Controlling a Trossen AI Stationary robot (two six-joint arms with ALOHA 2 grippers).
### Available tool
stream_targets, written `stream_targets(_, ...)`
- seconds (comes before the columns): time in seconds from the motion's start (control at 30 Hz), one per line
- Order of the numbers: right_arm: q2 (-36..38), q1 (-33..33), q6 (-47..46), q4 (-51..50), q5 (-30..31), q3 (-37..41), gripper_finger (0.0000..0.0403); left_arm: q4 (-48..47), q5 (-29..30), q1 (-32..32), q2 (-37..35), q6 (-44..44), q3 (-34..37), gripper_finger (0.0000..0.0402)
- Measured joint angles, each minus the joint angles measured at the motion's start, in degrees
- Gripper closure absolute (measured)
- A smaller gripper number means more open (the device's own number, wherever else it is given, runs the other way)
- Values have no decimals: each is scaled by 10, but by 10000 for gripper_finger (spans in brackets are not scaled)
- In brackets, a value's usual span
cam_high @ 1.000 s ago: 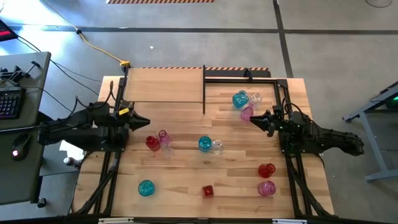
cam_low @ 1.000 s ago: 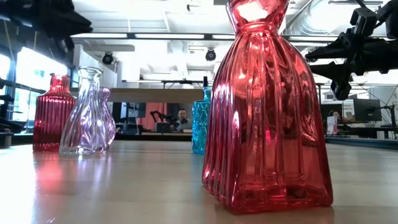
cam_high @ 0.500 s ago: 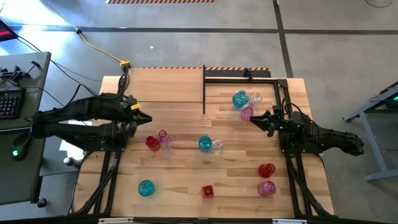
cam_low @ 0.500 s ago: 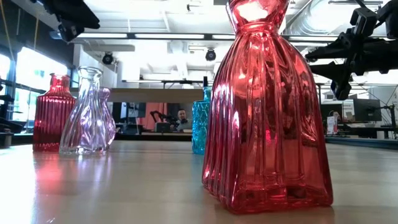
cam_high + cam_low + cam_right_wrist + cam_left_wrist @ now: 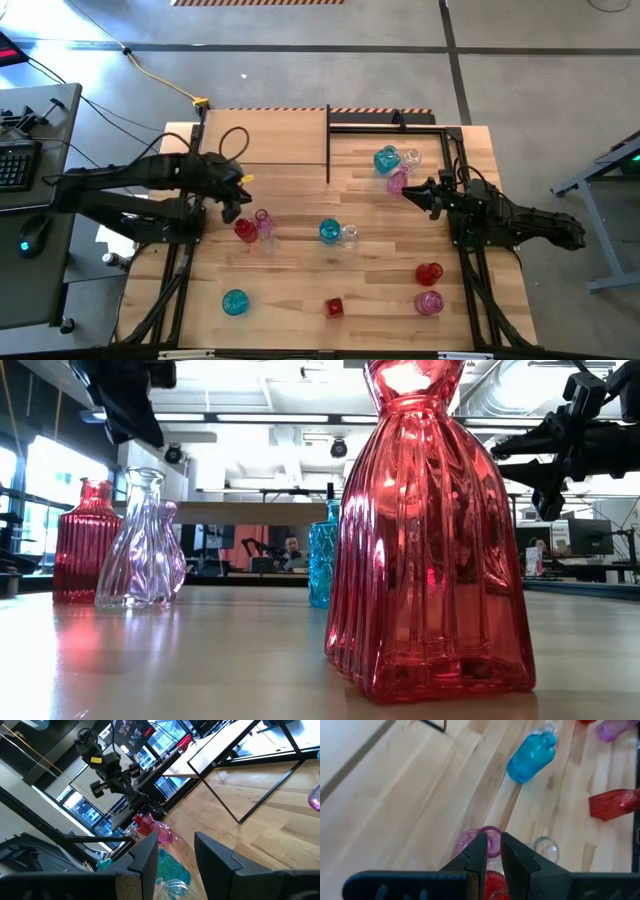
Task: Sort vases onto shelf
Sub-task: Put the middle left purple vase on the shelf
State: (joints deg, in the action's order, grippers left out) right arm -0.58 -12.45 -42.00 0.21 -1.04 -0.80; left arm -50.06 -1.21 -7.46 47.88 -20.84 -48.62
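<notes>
Small glass vases stand upright on their bases across the plank tabletop: a red vase (image 5: 245,229) and a pink vase (image 5: 263,220) at the left, a teal vase (image 5: 329,231) with a clear one (image 5: 349,236) in the middle. My left gripper (image 5: 232,207) hangs shut above the red and pink pair, tipped downward; its wrist view shows the pink vase's mouth (image 5: 490,840) just beyond the fingertips. My right gripper (image 5: 405,190) stands open and level beside another pink vase (image 5: 397,182), touching nothing. The shelf (image 5: 265,135) lies at the far left.
A teal vase (image 5: 386,160) and a clear vase (image 5: 410,157) stand to the right of the shelf. Near the front edge are a teal vase (image 5: 235,301), a red vase (image 5: 334,307), another red vase (image 5: 429,272) and a pink vase (image 5: 428,302).
My left gripper has swung out from the table's left edge toward the red and pink vases, sinking slightly and tipping from level to slanting downward. Its fingers stayed shut. No vase has moved.
</notes>
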Motion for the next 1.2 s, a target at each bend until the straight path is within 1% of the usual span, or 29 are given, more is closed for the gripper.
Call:
stream_targets(0.37,0,0,0,0,0,0,286,0,-1,0,76,0,0,357)
stream_targets(0.53,0,0,0,0,0,0,286,2,-18,0,108,-1,0,357)
stream_targets(0.67,0,0,0,0,0,0,286,2,-31,0,128,-10,0,357)
stream_targets(0.87,0,0,0,0,0,0,286,8,-32,0,147,-15,0,356)
stream_targets(0.97,0,0,0,0,0,0,286,10,-31,0,154,-16,0,347)
stream_targets(1.2,0,0,0,0,0,0,286,14,-26,0,167,-19,0,311)
